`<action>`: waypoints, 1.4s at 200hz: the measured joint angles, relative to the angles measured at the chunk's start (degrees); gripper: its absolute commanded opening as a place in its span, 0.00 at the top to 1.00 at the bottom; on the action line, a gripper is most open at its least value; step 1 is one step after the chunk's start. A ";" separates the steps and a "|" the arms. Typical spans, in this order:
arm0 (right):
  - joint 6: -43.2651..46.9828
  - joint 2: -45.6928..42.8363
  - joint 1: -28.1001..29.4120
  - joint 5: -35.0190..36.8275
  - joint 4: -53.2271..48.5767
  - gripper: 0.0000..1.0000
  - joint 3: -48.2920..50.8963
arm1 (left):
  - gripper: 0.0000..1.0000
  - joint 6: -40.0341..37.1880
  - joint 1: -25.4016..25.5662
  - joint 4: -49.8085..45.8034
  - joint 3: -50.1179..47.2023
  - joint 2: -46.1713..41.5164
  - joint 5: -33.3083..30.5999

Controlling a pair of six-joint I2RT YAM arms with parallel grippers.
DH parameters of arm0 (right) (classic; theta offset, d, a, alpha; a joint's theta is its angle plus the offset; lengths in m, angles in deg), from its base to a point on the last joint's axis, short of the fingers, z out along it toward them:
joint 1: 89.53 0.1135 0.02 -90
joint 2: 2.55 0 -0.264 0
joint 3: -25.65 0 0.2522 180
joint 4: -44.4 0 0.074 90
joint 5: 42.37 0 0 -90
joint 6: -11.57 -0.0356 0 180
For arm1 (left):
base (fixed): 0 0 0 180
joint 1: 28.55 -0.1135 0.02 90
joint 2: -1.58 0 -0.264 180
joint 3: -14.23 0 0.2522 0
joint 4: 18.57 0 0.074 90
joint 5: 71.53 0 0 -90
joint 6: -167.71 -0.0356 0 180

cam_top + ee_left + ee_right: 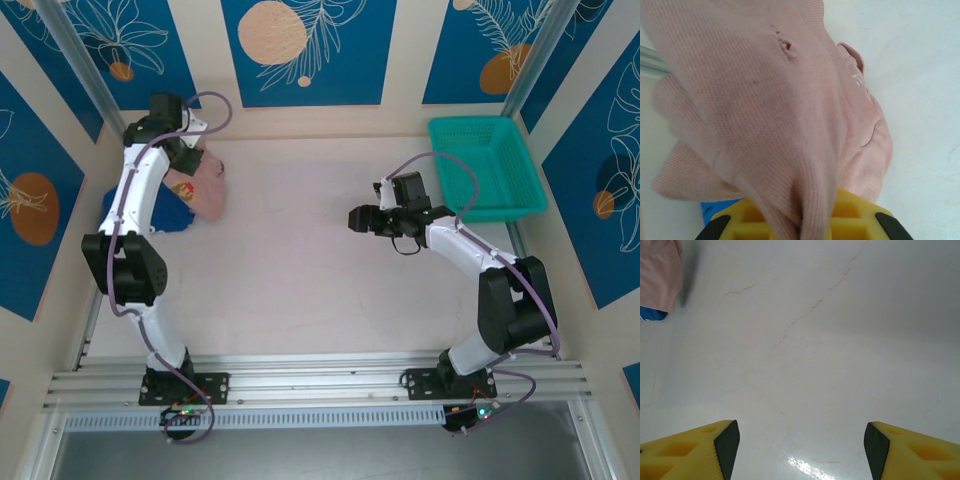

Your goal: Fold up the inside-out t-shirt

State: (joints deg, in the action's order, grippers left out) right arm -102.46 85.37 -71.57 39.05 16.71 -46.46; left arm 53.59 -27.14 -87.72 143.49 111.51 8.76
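Left gripper (pixel 186 165): pinched shut on a fold of the inside-out t-shirt (pixel 208 186), upper left of the overhead view, close to the back wall. Right gripper (pixel 358 218): jaws apart, holding nothing, right of centre over the bare table (pixel 300 290), pointing left.

Shirt bunched in a lump, partly on top of a blue garment (pixel 172 218). No clear long axis while crumpled, at most a slight run from upper left to lower right. Lies well to the left of the right gripper, across open table; left arm by far the nearer. Probably needs spreading flat before any fold, hence a second grip from the right.

Overhead: small colourful print mark on the lump. Left wrist view: ribbed pink cloth rising from between the yellow fingers (pixel 855 210), a small puckered spot near the top. Right wrist view: pink edge and blue sliver at the upper left corner.
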 measured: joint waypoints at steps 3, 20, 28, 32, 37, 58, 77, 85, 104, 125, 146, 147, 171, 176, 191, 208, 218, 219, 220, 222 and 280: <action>0.00 0.02 0.00 -0.07 0.07 0.31 0.00 | 1.00 -0.15 -0.13 -0.44 0.44 0.13 0.00; 0.00 0.07 0.00 -0.50 0.26 0.31 0.00 | 1.00 -0.50 -0.83 -2.60 2.25 0.66 0.26; 0.00 0.07 0.00 -0.55 0.28 0.31 0.00 | 1.00 -0.52 -0.98 -3.34 2.69 0.70 0.46; 0.00 0.07 0.00 -0.57 0.31 0.31 0.00 | 1.00 -0.52 -1.05 -3.76 2.95 0.70 0.48; 0.00 0.07 0.00 -0.66 0.31 0.31 0.00 | 1.00 -0.57 -1.20 -4.07 3.19 0.72 0.48; 0.00 0.07 0.00 -0.68 0.31 0.31 0.00 | 1.00 -1.18 -2.58 -4.37 3.37 0.72 0.42; 0.02 0.07 0.15 -0.68 0.28 0.31 0.00 | 1.00 -1.57 -5.01 -4.63 3.37 0.92 0.07; 0.02 0.07 0.28 -0.68 0.26 0.31 0.00 | 1.00 -1.60 -6.19 -4.72 3.37 1.03 -0.37; 0.02 0.20 0.46 -0.66 0.24 0.32 0.00 | 1.00 -1.86 -9.18 -4.37 3.37 1.84 -2.51; 0.02 0.79 0.70 -0.63 0.15 0.32 0.00 | 0.67 -1.99 -12.24 -2.47 3.39 4.59 -6.16; 0.04 1.49 1.07 -0.59 -0.11 0.32 -0.02 | 0.36 -1.29 -13.77 -0.28 5.81 10.99 -12.57; 0.04 1.51 1.09 -0.57 -0.15 0.32 -0.04 | 0.35 -1.40 -13.79 -0.24 5.97 11.30 -12.81; 0.07 1.51 1.49 0.33 -1.33 0.32 -0.11 | 0.09 1.62 -14.38 0.59 13.53 21.97 -21.03; 0.07 1.42 1.57 0.70 -1.66 0.32 -0.13 | 0.06 2.43 -14.38 0.39 15.13 23.85 -22.69; 0.13 0.44 1.73 2.21 -3.04 0.32 -0.13 | 0.02 5.97 -14.45 -0.90 18.86 27.32 -26.75; 0.31 -2.08 1.97 4.31 -4.72 0.31 -0.13 | 0.01 9.70 -14.53 -2.60 19.47 26.77 -29.81; 0.50 -3.87 1.97 5.97 -5.64 0.31 -0.13 | 0.01 12.26 -14.51 -2.80 18.47 24.57 -30.12; 0.55 -4.13 1.97 6.25 -5.79 0.31 -0.13 | 0.01 12.41 -14.51 -2.75 18.32 24.37 -30.12; 0.57 -4.26 1.97 6.34 -5.86 0.30 -0.13 | 0.00 12.57 -14.51 -2.73 18.14 24.13 -30.10; 0.68 -4.66 1.97 6.69 -6.05 0.30 -0.13 | 0.00 13.16 -14.49 -2.75 17.55 23.32 -29.83; 4.87 -12.35 2.29 25.16 -8.70 0.12 1.31 | 0.01 27.58 -6.99 12.59 -27.06 -20.35 -13.07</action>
State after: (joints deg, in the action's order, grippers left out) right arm -97.59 73.02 -69.28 64.21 8.01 -45.15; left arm 81.18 -34.14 -75.13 116.43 91.16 -4.31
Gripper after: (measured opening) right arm 0.822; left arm 0.993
